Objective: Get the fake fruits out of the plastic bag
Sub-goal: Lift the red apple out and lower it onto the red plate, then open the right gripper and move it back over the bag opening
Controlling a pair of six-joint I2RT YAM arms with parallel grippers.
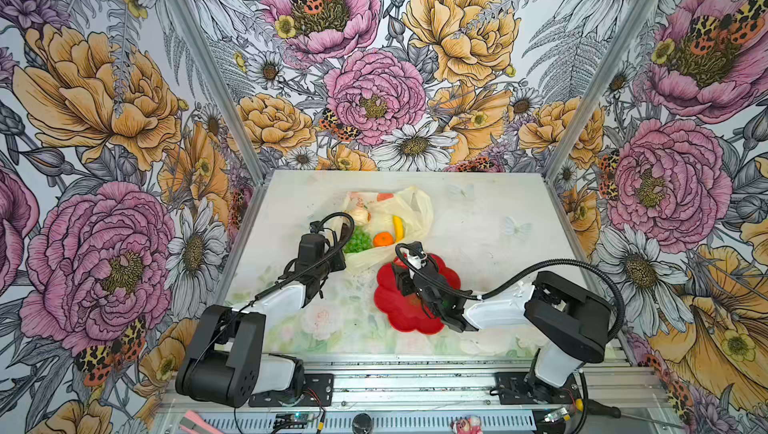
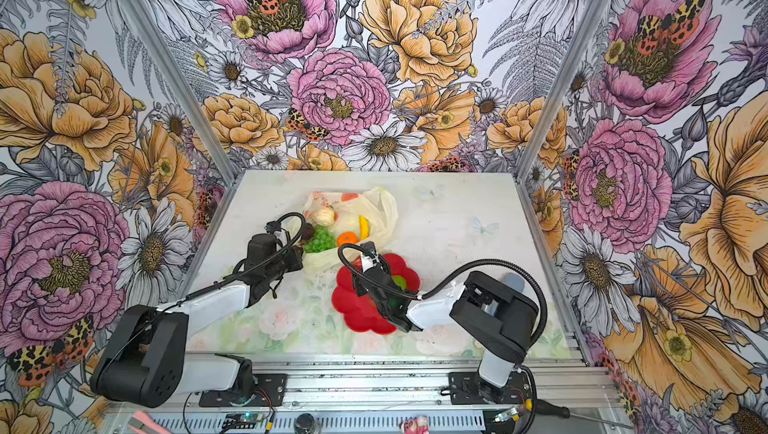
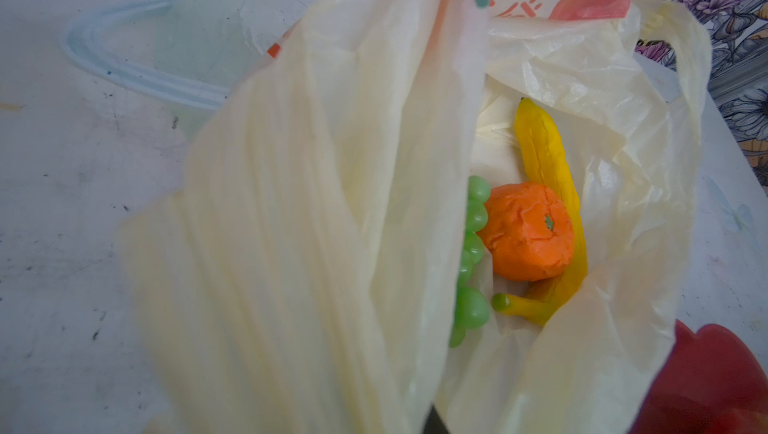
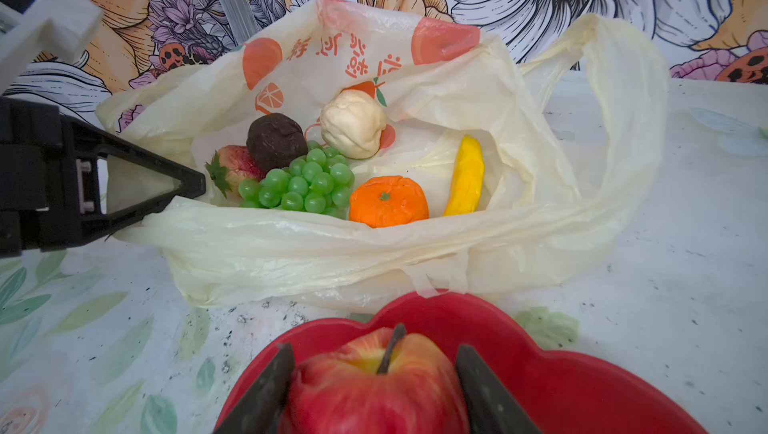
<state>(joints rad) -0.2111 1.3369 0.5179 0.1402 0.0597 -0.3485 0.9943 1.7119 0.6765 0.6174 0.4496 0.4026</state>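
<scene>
Nearest the front edge of the counter [image 4: 685, 286], my right fingers [image 4: 266, 390] are clamped on the red apple [image 4: 365, 394], one on each flank, stem up. It sits over the red plate [image 4: 582, 390]; I cannot tell whether its base touches the plate floor yet. In a top view a green round fruit [image 2: 400, 282] shows on the plate beside my wrist.

I judge the step in hand to be setting the apple down. To do it well I should lower it until the plate takes its weight, on a bare part away from the green fruit. Then I part the fingers slowly and evenly so the glossy skin does not stick to one side and roll, and lift straight up.

Just behind the plate, toward the middle of the counter, lies the plastic bag [image 4: 291, 253], its near rim touching the plate's edge. My left fingers [image 4: 189, 185] are pinched on the bag's rim at its left side, holding the mouth open. That pinch should hold steady and slightly high, since the thin film would sag over the fruit.

Inside lie the grapes [image 4: 303, 183], the orange [image 4: 388, 201] and the banana [image 4: 467, 176]. Farther in are the strawberry [image 4: 237, 166], the dark plum [image 4: 276, 141] and a cream piece [image 4: 353, 124]. The orange lies closest to the open rim, so it looks the easiest next pick.
</scene>
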